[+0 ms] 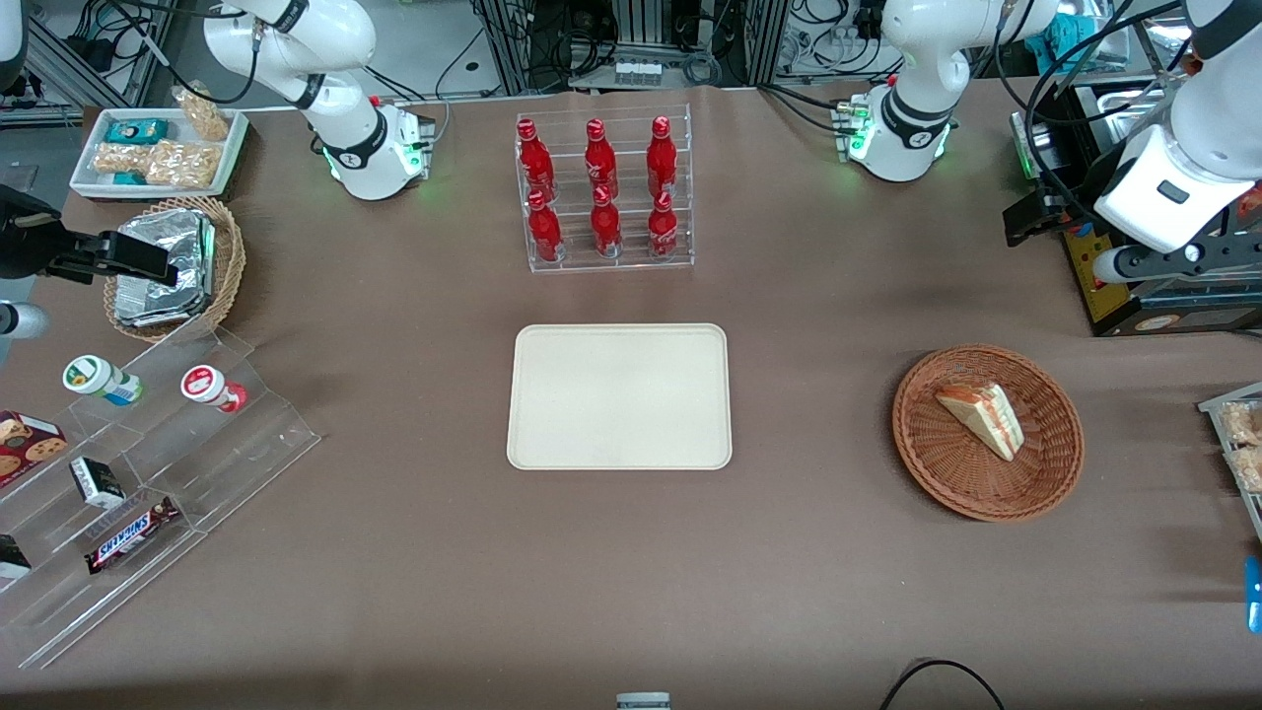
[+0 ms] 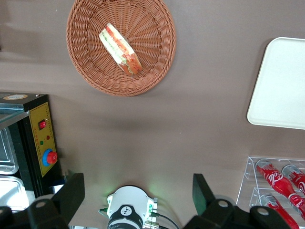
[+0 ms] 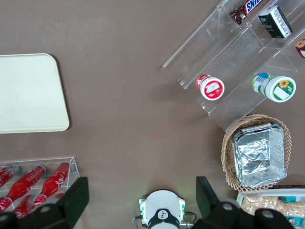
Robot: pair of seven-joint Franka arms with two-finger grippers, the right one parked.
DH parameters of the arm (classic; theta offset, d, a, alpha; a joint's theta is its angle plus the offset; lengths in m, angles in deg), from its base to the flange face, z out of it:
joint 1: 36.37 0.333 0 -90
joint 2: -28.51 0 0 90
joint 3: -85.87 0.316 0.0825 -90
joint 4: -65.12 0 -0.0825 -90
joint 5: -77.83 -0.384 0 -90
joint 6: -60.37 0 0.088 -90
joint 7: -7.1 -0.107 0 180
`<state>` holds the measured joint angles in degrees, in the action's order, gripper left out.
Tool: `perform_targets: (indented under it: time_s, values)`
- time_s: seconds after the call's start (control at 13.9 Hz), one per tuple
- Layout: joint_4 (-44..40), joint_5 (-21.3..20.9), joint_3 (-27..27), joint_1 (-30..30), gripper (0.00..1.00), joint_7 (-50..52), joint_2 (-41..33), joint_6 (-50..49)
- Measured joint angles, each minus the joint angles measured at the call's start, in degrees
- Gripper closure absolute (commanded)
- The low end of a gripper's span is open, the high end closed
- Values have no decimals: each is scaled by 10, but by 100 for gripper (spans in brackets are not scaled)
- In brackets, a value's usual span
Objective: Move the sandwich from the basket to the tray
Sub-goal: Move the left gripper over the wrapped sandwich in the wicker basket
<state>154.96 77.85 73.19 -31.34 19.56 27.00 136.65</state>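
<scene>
The sandwich (image 1: 981, 419) (image 2: 120, 49), a white-bread wedge with red and green layers, lies in the round reddish-brown wicker basket (image 1: 927, 459) (image 2: 157, 62) toward the working arm's end of the table. The cream tray (image 1: 619, 394) (image 2: 281, 86) sits bare at the table's middle. My left gripper (image 1: 1030, 217) (image 2: 138, 188) hangs high over the table, farther from the front camera than the basket and well apart from it. It is open, its fingers (image 2: 74, 188) spread wide with nothing between them.
A black control box (image 1: 1134, 296) (image 2: 40, 138) stands beside the gripper. A clear rack of red bottles (image 1: 603, 192) (image 2: 279, 183) stands farther back than the tray. A tan basket of foil packets (image 1: 168, 266) and an acrylic snack stand (image 1: 148, 463) sit toward the parked arm's end.
</scene>
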Motion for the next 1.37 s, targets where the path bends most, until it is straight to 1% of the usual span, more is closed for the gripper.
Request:
perform_targets:
  time_s: [0.65,1.01,1.15,1.37]
  values:
    - [2,0,1,4,0,2,12,1]
    - [32,-1,20,8,0,42,31,7]
    - [73,-6,28,8,0,51,32,60]
    - [160,-17,46,9,0,59,33,164]
